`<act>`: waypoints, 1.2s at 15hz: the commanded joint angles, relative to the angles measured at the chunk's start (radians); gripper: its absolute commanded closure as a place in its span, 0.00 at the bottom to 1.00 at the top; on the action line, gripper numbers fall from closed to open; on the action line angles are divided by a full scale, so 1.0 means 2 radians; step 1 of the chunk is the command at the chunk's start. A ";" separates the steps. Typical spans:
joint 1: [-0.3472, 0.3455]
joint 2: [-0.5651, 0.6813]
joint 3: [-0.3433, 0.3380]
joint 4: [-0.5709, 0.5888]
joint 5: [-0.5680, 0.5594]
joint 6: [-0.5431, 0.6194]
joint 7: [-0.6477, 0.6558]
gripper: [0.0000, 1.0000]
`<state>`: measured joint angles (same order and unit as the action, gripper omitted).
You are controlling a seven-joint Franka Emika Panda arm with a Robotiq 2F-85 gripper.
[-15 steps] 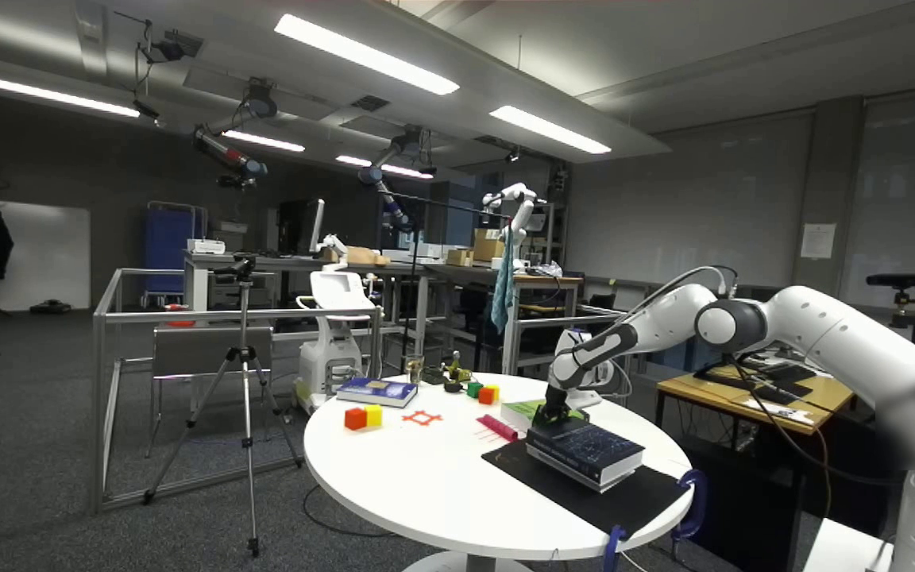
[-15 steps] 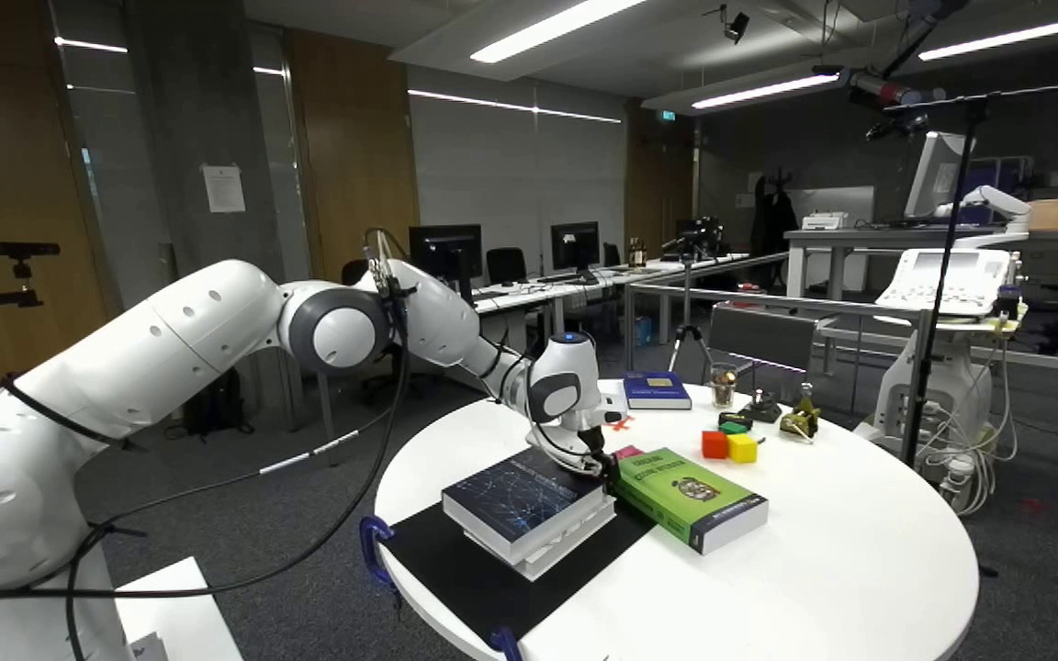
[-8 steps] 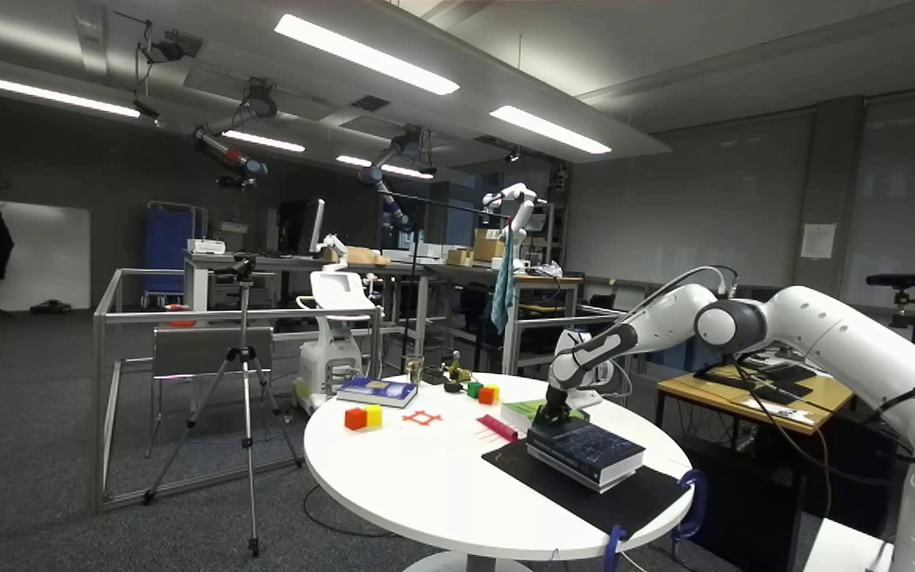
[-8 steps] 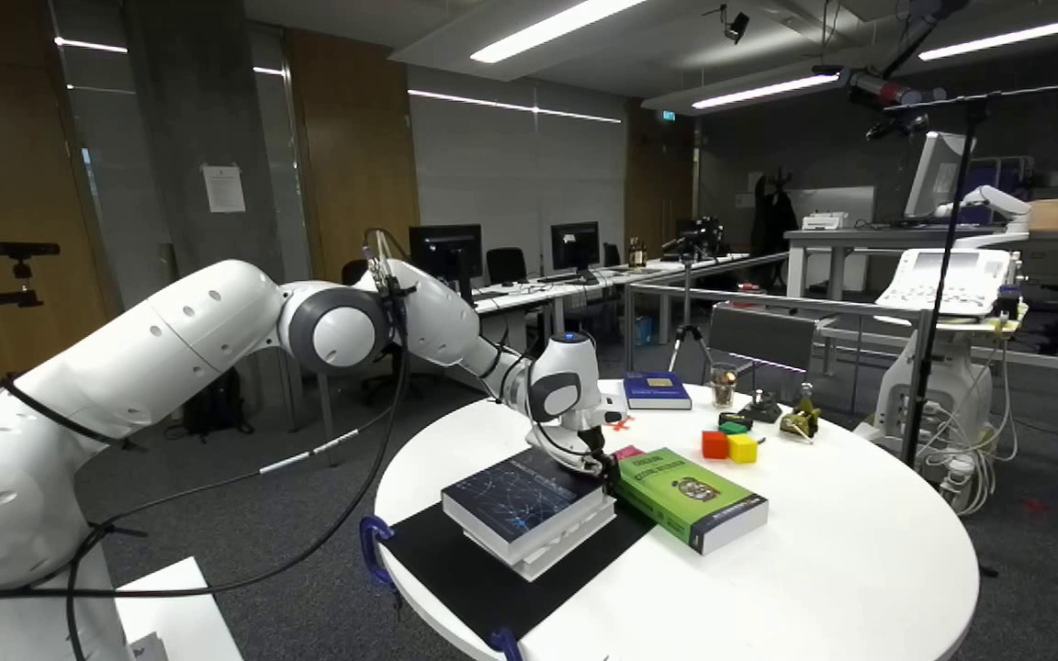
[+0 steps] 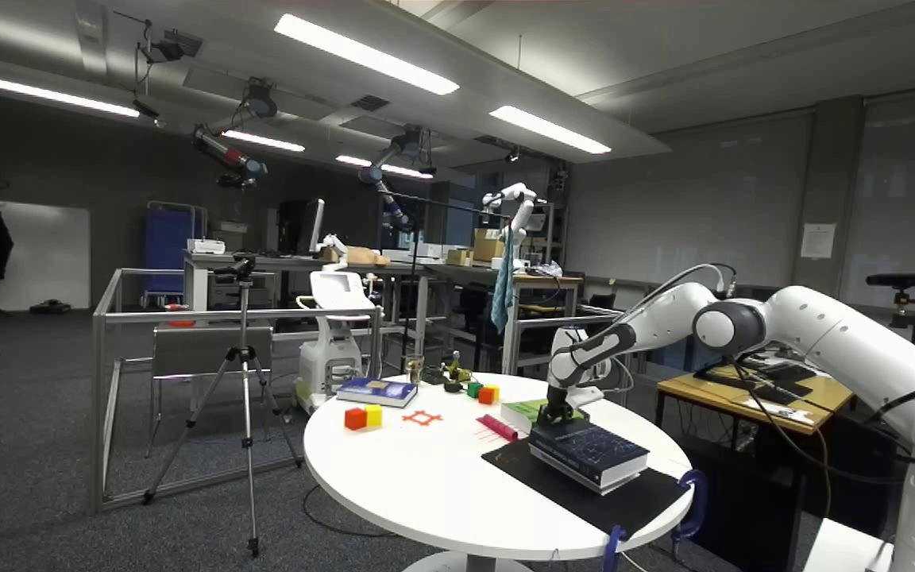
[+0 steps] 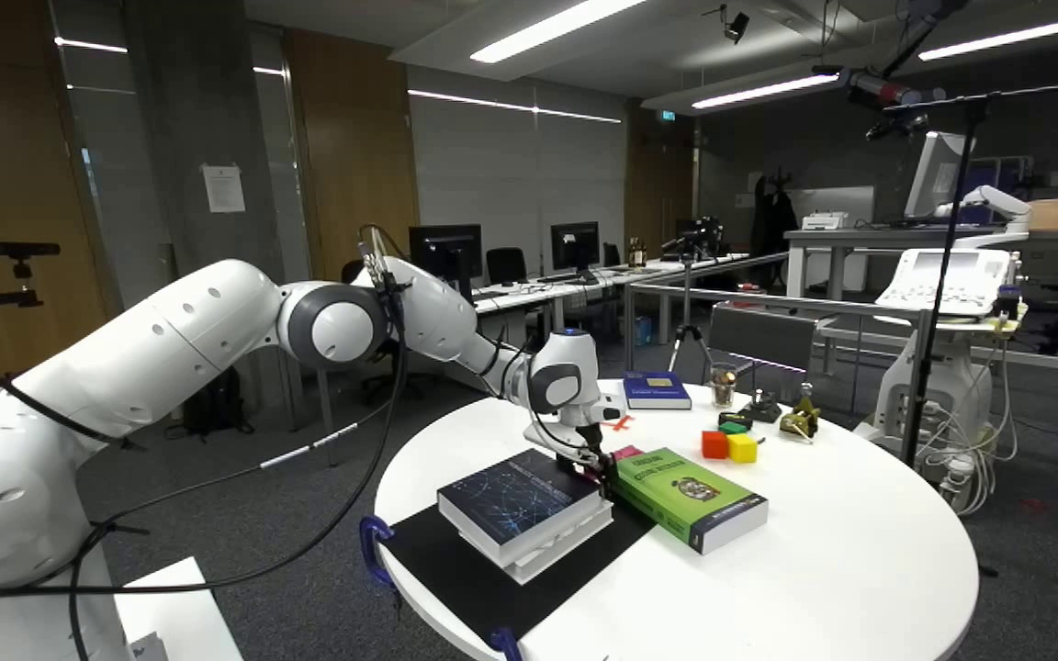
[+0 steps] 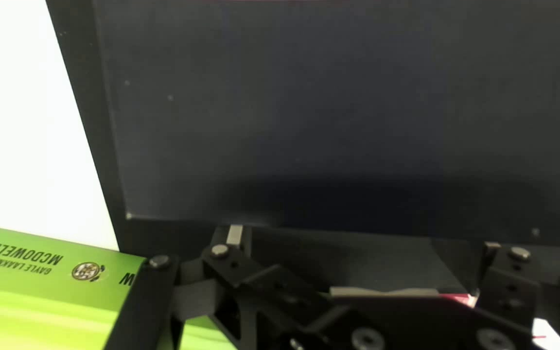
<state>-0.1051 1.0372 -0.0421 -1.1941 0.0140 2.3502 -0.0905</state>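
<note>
Your end effector, jaws apart, stands at the edge of 2 stacked books, now slightly nearer your arm's base than 0.5 s earlier.

This is a robotics lab: in an exterior view, jointed robot arms hang from the ceiling at upper left, a white robot arm rises near the centre, a second white arm fills the right edge, and a tripod stands by metal rails at left. In an exterior view, monitors line long desks around the middle, and the white console at right could be a medical scanner, though its detail is unclear.
</note>
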 commanded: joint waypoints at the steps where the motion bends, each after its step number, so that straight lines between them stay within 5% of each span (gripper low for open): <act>1: 0.007 -0.011 -0.007 -0.002 -0.013 -0.037 0.010 0.00; 14: 0.009 -0.022 0.003 -0.004 -0.022 -0.117 -0.021 0.00; 18: 0.015 -0.021 -0.002 -0.004 -0.024 -0.099 -0.010 0.00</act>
<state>-0.0824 1.0298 -0.0441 -1.1788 -0.0137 2.1731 -0.1122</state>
